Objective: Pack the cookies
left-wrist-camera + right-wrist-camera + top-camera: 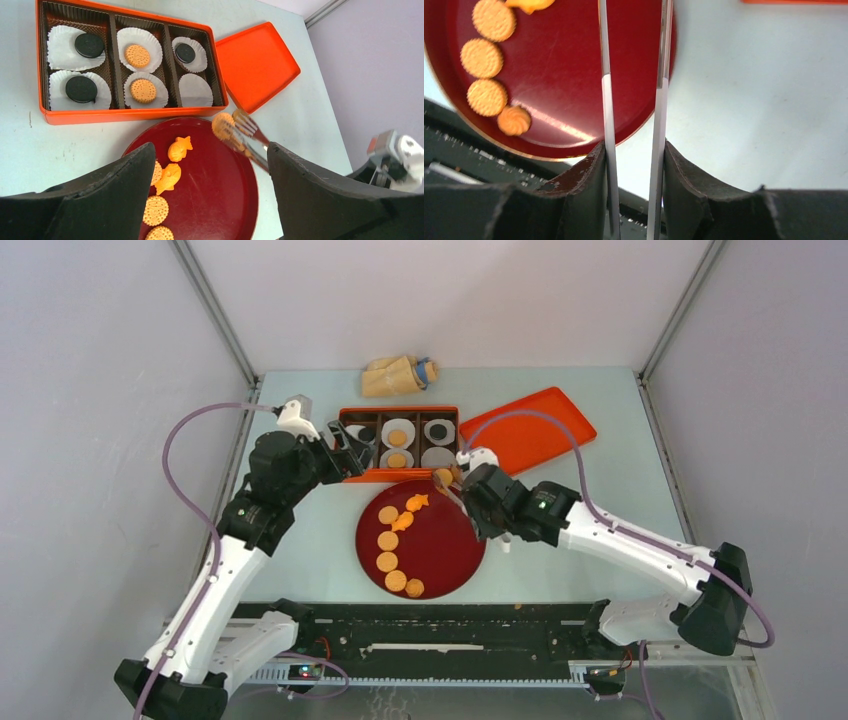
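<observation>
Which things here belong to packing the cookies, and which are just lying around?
Job: cookies, red plate, tongs with held cookie, orange box, paper liners, lid.
Lying about: tan bag behind the box.

Left arm: reaching forward.
Left hand: fingers spread wide.
Right arm: angled inward.
Right hand: clamped on tongs.

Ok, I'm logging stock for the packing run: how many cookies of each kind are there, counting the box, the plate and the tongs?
Round tan cookies: 7 (2 in the box, 4 on the plate, 1 in the tongs)
Black cookies: 3
Orange fish-shaped cookies: 2
Orange swirl cookie: 1
Total: 13
</observation>
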